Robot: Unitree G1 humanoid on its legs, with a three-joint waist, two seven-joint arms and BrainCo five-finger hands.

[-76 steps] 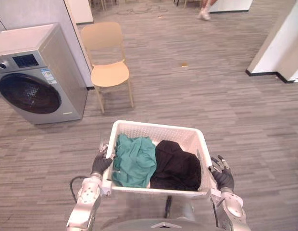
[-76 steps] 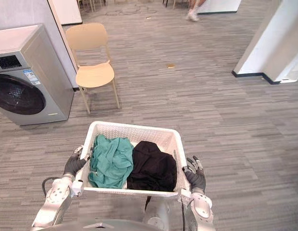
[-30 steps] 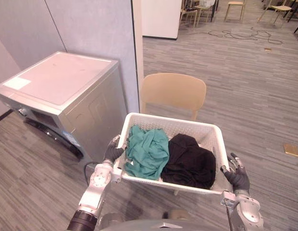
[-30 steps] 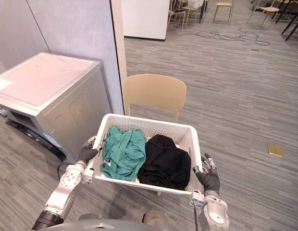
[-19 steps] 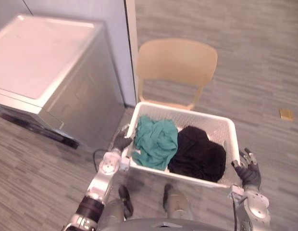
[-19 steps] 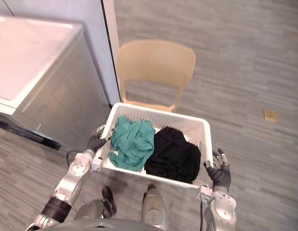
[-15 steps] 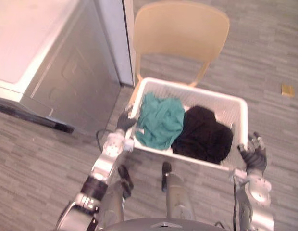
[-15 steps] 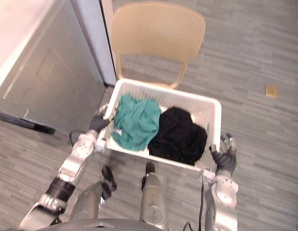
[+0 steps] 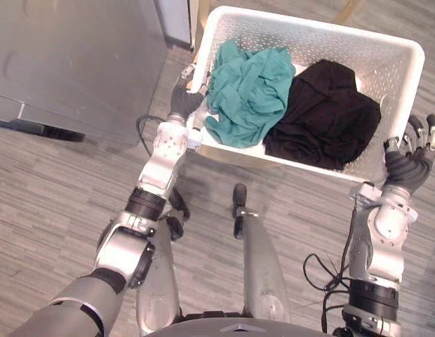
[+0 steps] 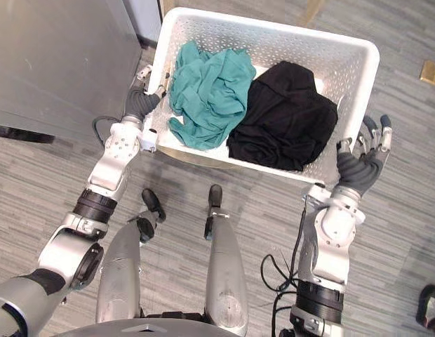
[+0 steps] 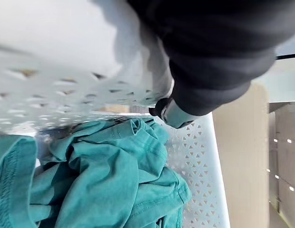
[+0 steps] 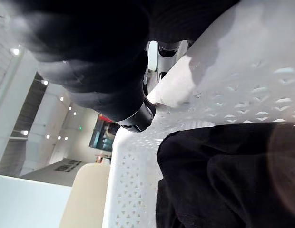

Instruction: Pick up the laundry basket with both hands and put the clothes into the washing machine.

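Since half a second ago the head camera has tipped further down, so the whole picture has shifted; the laundry basket (image 9: 310, 22) itself stays carried between the two hands, clear of the floor (image 9: 49, 189).

At far left stands the washing machine (image 9: 70, 63), showing its plain grey side panel rather than a door. Just beside it, the left robot hand (image 9: 181, 104) has its fingers hooked over the basket's left rim. Inside lie a teal garment (image 9: 249, 91) on the left and a black garment (image 9: 323, 116) touching it on the right. The right robot hand (image 9: 405, 167) is spread, fingers bent and standing off the outside of the right wall.

The basket's long axis runs from hand to hand, and the machine lies off its left end, so the left hand is the nearer. Judging from this, the load must come round to the machine's front. No lettering on the panel or basket can be read.
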